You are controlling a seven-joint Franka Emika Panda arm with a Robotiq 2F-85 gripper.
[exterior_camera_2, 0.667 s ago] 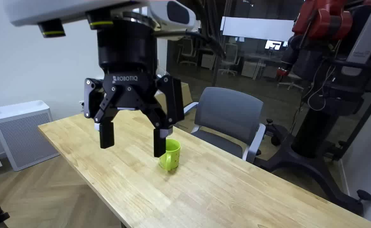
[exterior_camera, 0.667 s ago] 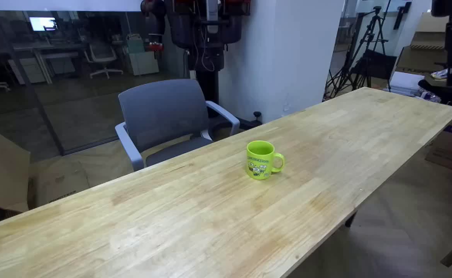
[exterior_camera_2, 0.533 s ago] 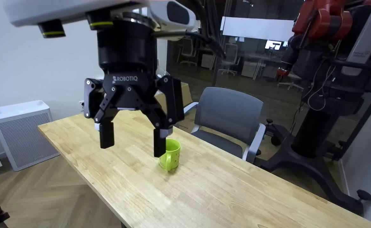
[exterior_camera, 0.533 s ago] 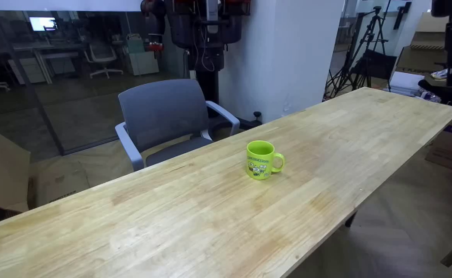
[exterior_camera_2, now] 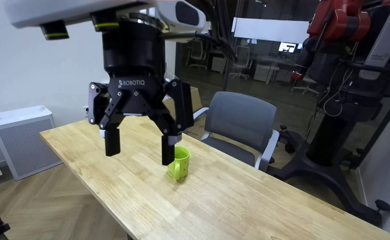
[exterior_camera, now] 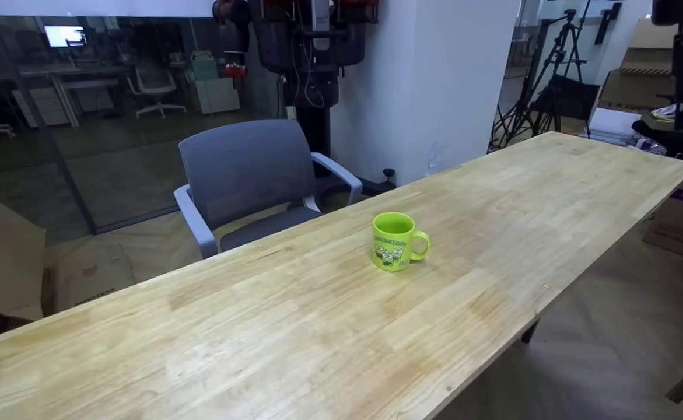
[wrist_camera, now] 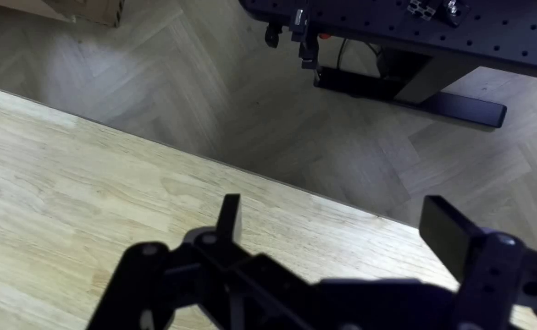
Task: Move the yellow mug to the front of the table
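Note:
The yellow mug (exterior_camera: 393,242) is lime green-yellow with printed cartoon figures and a side handle. It stands upright on the light wood table (exterior_camera: 294,338). In an exterior view the mug (exterior_camera_2: 180,165) is partly covered by a black fingertip in front of it. My gripper (exterior_camera_2: 140,148) is open and empty, pointing down above the table (exterior_camera_2: 234,206), apart from the mug. In the wrist view my gripper (wrist_camera: 332,208) shows wide-apart fingers over the table (wrist_camera: 89,197) and its long edge. The mug is out of the wrist view.
A grey chair (exterior_camera: 251,169) stands against a long side of the table, also seen in an exterior view (exterior_camera_2: 241,116). A red and black robot (exterior_camera_2: 339,30) stands behind it. A dark perforated bench (wrist_camera: 433,36) lies across a floor gap. A white box-shaped unit (exterior_camera_2: 25,140) stands by the wall.

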